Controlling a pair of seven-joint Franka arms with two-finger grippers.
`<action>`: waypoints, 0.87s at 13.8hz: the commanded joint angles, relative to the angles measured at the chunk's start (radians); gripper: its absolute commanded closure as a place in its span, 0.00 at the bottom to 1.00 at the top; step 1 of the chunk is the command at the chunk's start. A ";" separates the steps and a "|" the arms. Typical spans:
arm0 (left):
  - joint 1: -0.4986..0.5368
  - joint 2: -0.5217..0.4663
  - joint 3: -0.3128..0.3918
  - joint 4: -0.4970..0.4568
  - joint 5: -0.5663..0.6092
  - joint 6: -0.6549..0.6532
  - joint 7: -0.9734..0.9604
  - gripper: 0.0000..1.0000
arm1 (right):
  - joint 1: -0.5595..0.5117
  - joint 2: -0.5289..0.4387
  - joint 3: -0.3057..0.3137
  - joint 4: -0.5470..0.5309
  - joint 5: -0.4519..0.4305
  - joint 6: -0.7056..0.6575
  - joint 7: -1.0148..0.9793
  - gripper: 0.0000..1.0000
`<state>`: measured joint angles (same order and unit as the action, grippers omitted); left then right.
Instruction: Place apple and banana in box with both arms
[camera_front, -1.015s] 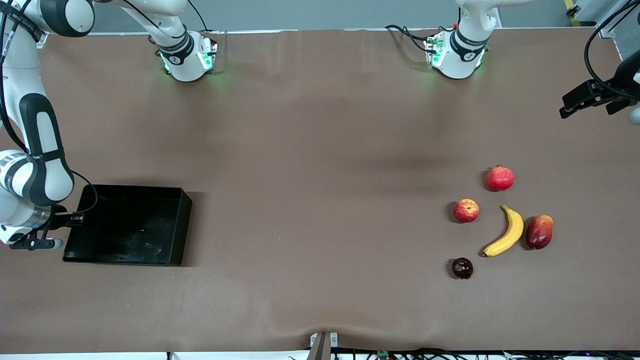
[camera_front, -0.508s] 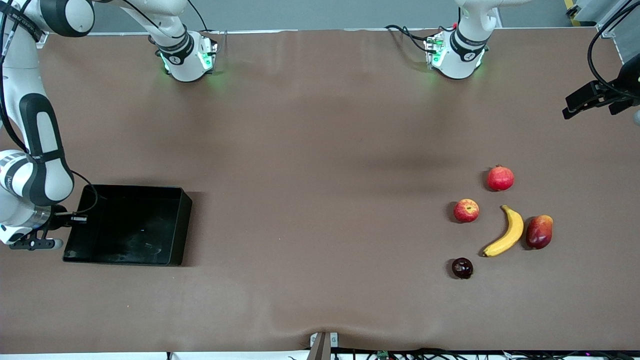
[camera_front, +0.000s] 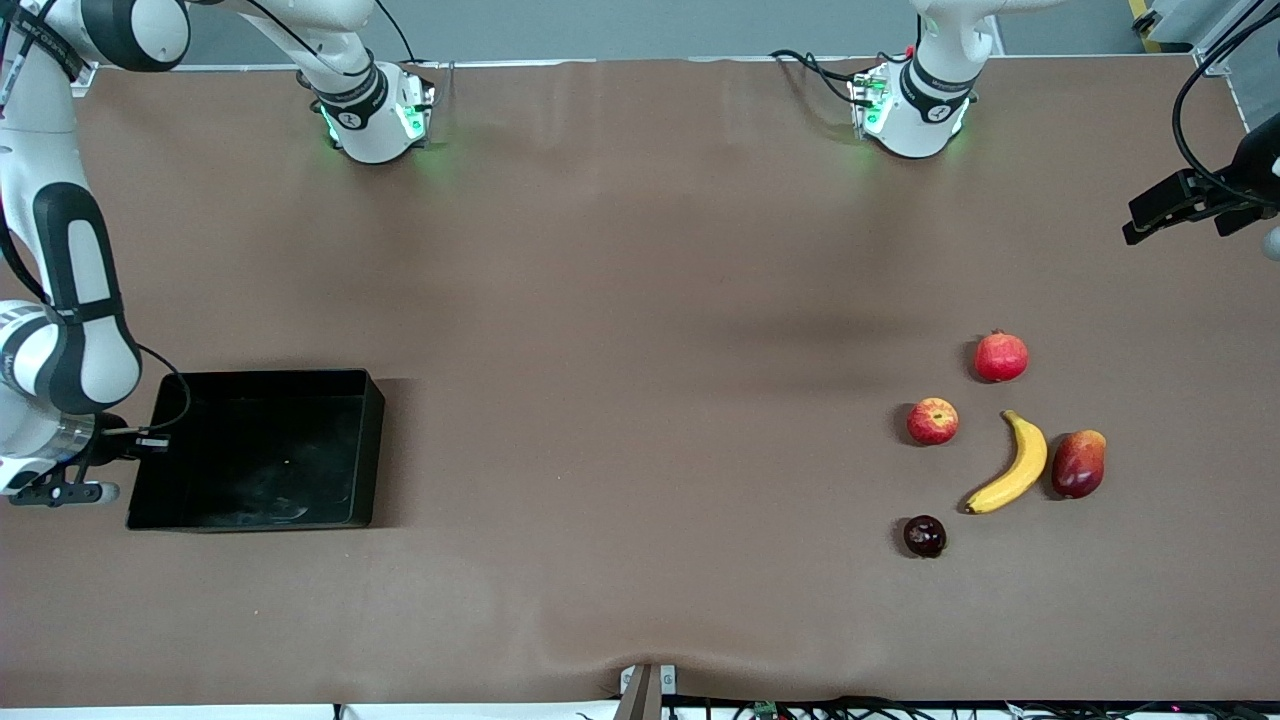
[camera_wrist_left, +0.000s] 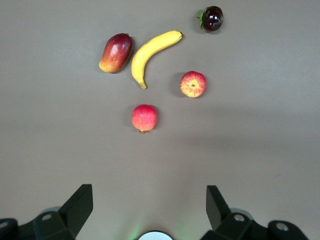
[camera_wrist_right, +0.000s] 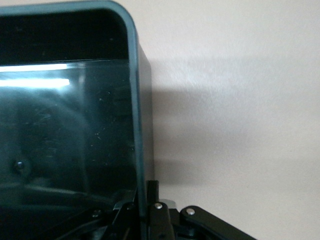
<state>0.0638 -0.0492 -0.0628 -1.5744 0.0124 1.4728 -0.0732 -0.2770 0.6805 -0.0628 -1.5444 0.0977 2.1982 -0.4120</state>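
Front view: the box (camera_front: 260, 450) sits near the worktop edge at the right arm's end, and the right gripper (camera_front: 140, 441) is clamped on the box wall at that end. The apple (camera_front: 932, 421) and banana (camera_front: 1012, 465) lie toward the left arm's end, just apart, among a pomegranate (camera_front: 1001, 357), a mango (camera_front: 1079, 463) and a dark fruit (camera_front: 924, 536). The left gripper (camera_front: 1185, 205) hangs over that end.

Left wrist view: its fingers (camera_wrist_left: 77, 207) stand wide, empty, with the fruit below.

Right wrist view: jaws pinch the box rim (camera_wrist_right: 136, 150).

Judgement: the box is being secured; next, probably, draw it toward the fruit while the left arm descends on the apple
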 joint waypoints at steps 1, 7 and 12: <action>0.007 0.000 -0.003 0.005 -0.005 0.008 0.015 0.00 | -0.004 -0.068 0.032 0.024 0.031 -0.073 -0.001 1.00; 0.007 0.000 -0.003 0.004 -0.005 0.008 0.013 0.00 | -0.002 -0.124 0.144 0.024 0.066 -0.133 0.070 1.00; 0.005 0.002 -0.003 0.002 -0.005 0.009 0.013 0.00 | 0.056 -0.159 0.287 0.023 0.063 -0.186 0.345 1.00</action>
<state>0.0637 -0.0491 -0.0631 -1.5745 0.0124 1.4732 -0.0732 -0.2543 0.5673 0.1952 -1.5079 0.1427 2.0357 -0.1704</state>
